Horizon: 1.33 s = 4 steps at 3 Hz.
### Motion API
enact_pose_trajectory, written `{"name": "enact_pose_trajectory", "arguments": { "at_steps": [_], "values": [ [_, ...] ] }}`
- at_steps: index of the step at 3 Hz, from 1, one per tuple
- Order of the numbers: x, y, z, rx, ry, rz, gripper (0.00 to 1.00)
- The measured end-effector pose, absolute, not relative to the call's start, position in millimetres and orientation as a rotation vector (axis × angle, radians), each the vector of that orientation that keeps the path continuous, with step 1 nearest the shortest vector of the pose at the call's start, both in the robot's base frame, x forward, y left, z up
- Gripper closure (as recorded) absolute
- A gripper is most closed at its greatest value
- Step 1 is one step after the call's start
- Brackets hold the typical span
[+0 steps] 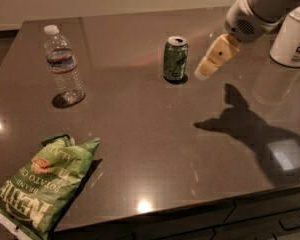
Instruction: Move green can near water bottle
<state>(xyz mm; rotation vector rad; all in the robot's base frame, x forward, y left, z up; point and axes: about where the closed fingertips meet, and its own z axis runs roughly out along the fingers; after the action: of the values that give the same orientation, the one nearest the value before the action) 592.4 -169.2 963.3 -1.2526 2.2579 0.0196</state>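
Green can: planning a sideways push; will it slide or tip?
The small green metal can stands upright on a glossy tabletop: low push likely slides it, high one may tip it. Round sides: could roll. The gripper hovers beside it.

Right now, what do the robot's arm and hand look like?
The arm is a smooth, rounded pale-grey shell with a patch of small vent holes near its end. The hand, just right of the green can, is a cream-yellow tapered piece with a paler tip. No cables or markings show.
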Motion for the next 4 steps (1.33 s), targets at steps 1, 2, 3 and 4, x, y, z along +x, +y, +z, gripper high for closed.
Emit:
{"name": "enact_pose_trajectory", "arguments": {
  "at_steps": [1,2,3,4],
  "values": [
    [630.7,-151.9,955.1,-1.167,2.248,0.056,0.0],
    [651.7,-137.2,952.6,-1.134,2.234,0.07,0.0],
    [665.1,-121.3,945.1,-1.133,2.228,0.105,0.0],
    [675.7,-106.6,936.2,-1.148,2.227,0.142,0.0]
  ]
}}
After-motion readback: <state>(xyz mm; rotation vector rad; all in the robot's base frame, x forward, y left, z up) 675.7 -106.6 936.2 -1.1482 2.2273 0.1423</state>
